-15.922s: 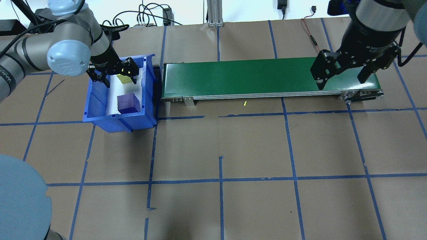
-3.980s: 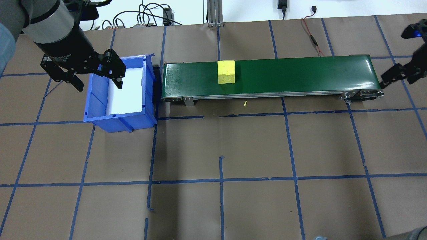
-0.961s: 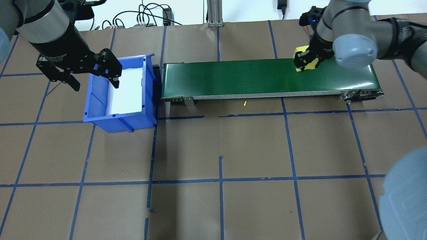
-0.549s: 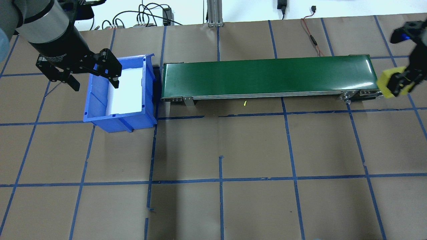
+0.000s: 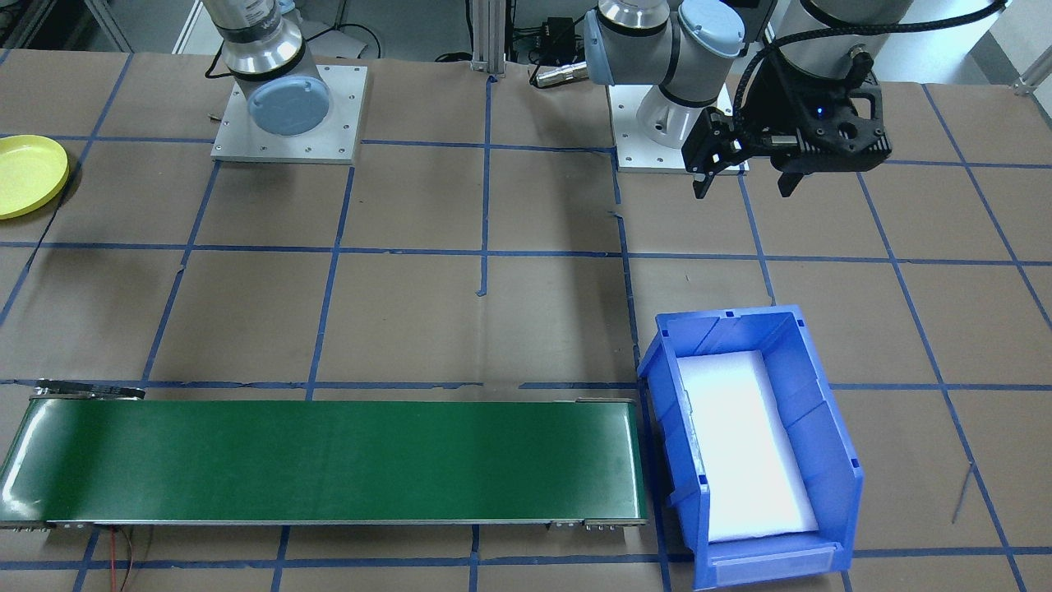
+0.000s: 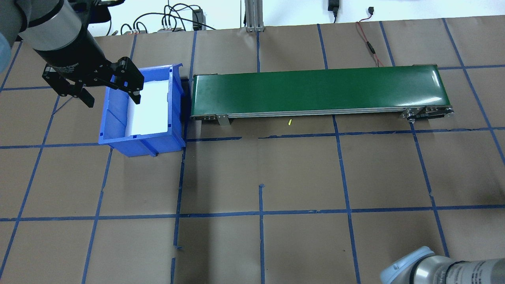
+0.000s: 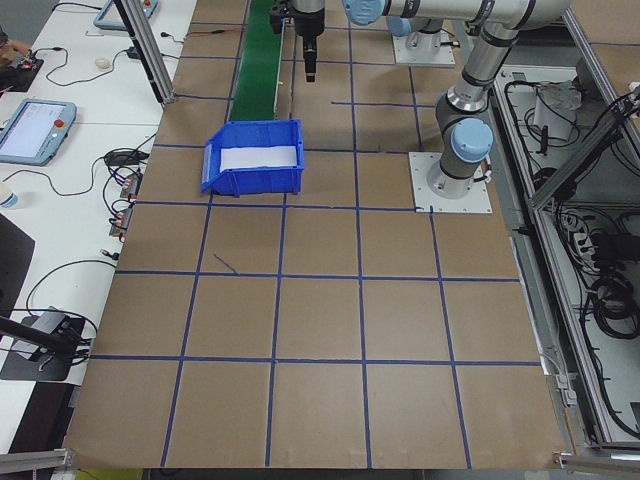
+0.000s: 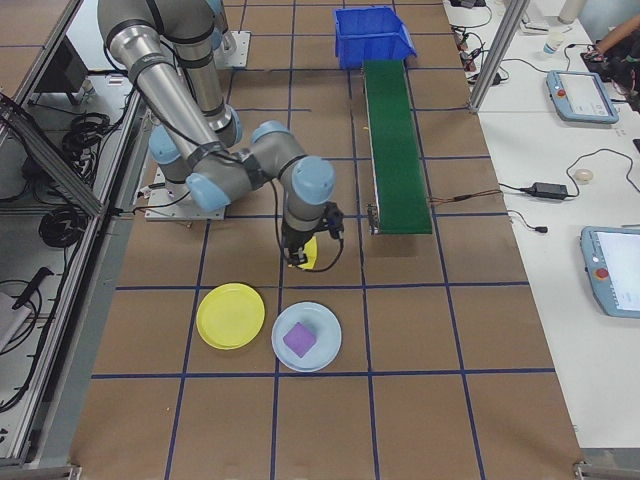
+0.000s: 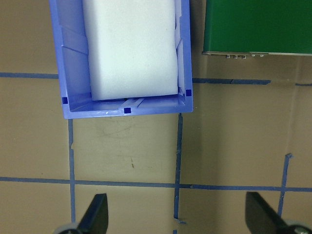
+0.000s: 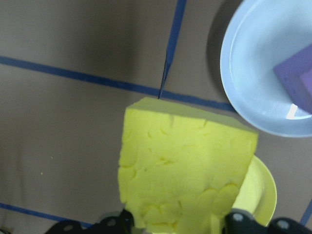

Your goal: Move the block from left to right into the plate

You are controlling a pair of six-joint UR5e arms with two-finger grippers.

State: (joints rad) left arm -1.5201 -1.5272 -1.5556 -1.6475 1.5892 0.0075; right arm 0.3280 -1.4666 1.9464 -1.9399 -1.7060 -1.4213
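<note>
The right end effector (image 10: 175, 225) is clamped on the yellow block (image 10: 185, 170), carried off the green conveyor (image 8: 395, 140) but short of the yellow plate (image 8: 231, 315), so placement remains, in my judgement; the left end effector (image 6: 108, 92) hangs with fingers apart beside the blue bin (image 6: 142, 138).

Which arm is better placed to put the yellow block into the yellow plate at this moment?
The right. Its hand already grips the yellow block close to the yellow plate, beside the pale blue plate holding a purple block. The left hand is open and empty, beside the blue bin.
</note>
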